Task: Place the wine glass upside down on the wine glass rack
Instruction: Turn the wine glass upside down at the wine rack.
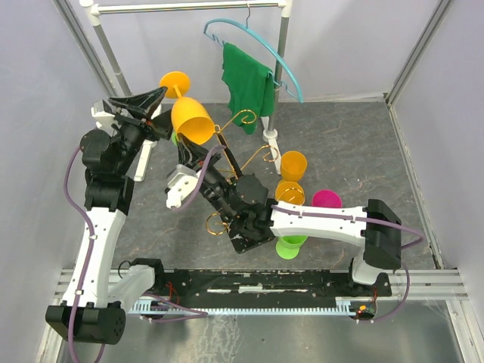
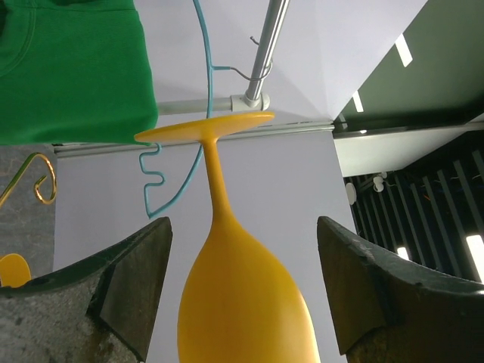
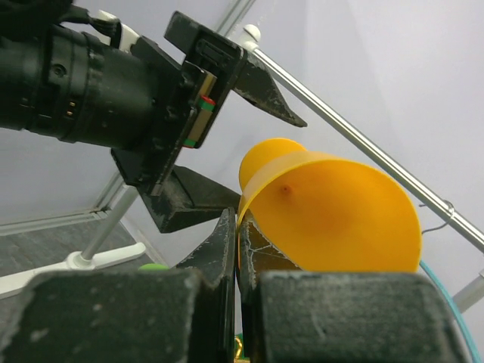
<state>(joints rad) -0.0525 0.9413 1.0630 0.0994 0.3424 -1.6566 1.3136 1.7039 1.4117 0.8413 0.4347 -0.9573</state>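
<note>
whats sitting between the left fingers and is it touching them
The bowl of the orange wine glass sits between the left fingers, a gap on each side, touching neither. The left wrist view shows it.

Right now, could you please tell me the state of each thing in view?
wine glass: tilted, foot up, not yet racked.
left gripper: open, flanking the glass, not touching.
right gripper: shut on the glass rim.
wine glass rack: upright.
green shirt: hanging.

We count three orange wine glasses (image 1: 195, 121) (image 1: 293, 164) (image 1: 290, 193), one pink glass (image 1: 327, 199), one green glass (image 1: 291, 246), one gold rack (image 1: 253, 240), one white clothes rail (image 1: 189, 7), one blue hanger (image 1: 257, 41), one green shirt (image 1: 246, 83), and two arms (image 1: 102, 227) (image 1: 325, 221).
</note>
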